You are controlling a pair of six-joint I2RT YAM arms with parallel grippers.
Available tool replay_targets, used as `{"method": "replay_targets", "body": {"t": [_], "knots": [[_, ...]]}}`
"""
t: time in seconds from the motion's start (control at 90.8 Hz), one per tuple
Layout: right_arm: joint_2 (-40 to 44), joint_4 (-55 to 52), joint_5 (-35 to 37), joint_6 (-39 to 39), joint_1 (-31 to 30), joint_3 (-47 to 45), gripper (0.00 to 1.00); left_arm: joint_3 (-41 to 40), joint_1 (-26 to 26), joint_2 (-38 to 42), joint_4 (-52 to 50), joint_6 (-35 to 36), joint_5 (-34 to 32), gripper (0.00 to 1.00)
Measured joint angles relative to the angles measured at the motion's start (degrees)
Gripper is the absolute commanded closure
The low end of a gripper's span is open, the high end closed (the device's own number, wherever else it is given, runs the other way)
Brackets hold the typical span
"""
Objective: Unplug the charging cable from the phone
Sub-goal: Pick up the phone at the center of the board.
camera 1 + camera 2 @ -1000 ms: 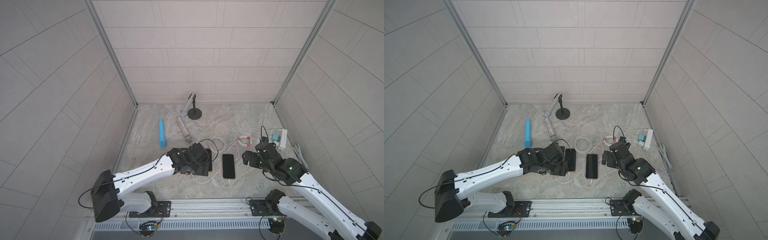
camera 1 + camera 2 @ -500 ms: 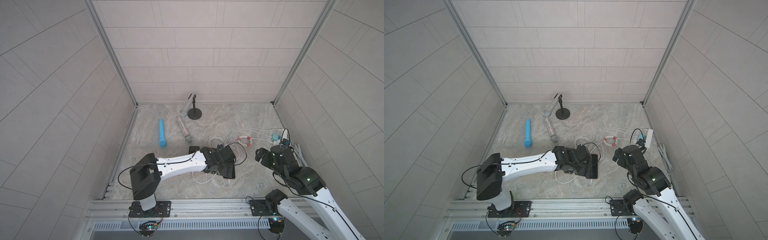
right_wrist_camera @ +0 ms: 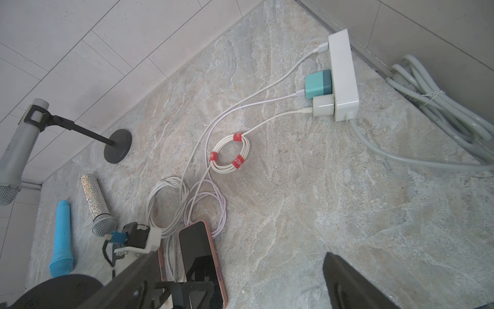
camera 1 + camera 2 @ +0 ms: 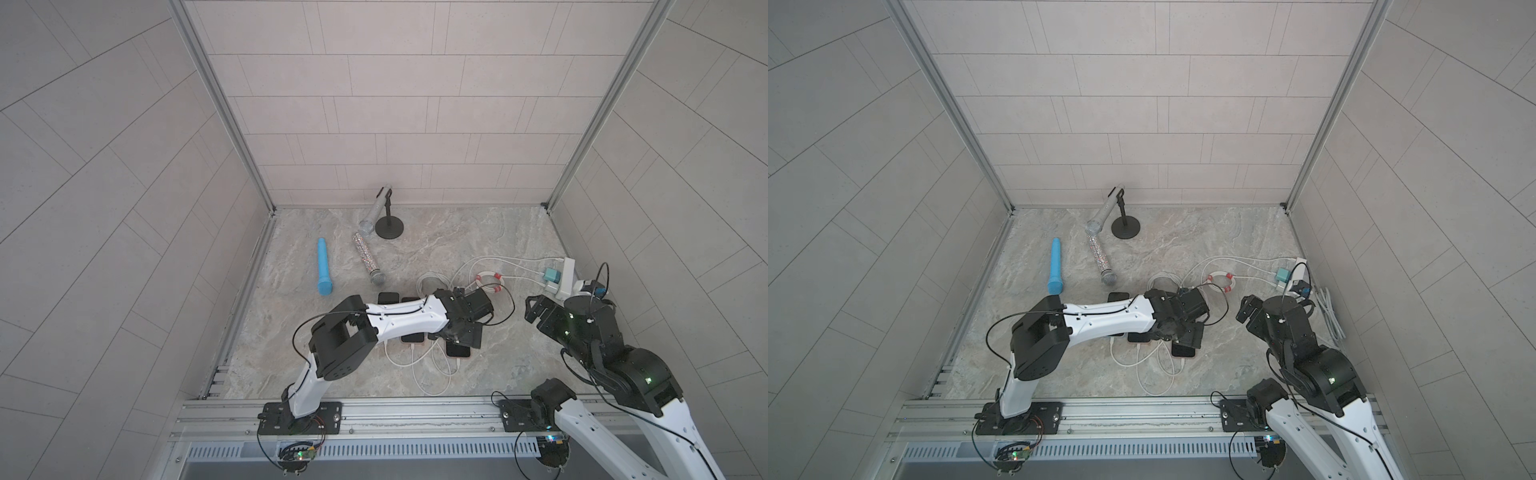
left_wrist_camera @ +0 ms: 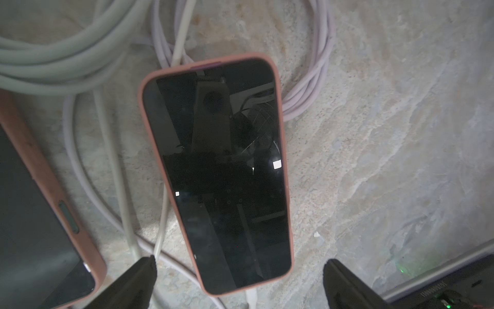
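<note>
phone: likely light, rigid, slick glass, grippy case | cable plug: small, stiff, best pinch point | left hand: open, astride phone's plug end | right hand: open, empty

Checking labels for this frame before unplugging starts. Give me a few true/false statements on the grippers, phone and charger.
1. Left gripper is open over the pink-cased phone. True.
2. That phone is already unplugged. False: a white plug sits in its end.
3. Right gripper holds a microphone. False: it is open and empty.
4. The teal charger is plugged into the power strip. True.
</note>
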State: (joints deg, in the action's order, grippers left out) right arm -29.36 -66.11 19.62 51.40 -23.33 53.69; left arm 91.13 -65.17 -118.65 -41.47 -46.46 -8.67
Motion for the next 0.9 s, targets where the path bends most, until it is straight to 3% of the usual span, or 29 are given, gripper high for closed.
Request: {"method": "replay_targets", "body": {"t": [0.484, 0.903], "knots": [[0.83, -1.42, -1.27, 0.11, 0.11, 1.38, 0.0, 5.97, 2.34, -7.3, -3.26, 0.79, -1.46, 0.0], [1.11, -1.01, -3.1, 0.39, 0.11, 0.04, 0.0, 10.6, 2.91, -10.6, -4.17, 0.96, -4.02, 0.09]]}}
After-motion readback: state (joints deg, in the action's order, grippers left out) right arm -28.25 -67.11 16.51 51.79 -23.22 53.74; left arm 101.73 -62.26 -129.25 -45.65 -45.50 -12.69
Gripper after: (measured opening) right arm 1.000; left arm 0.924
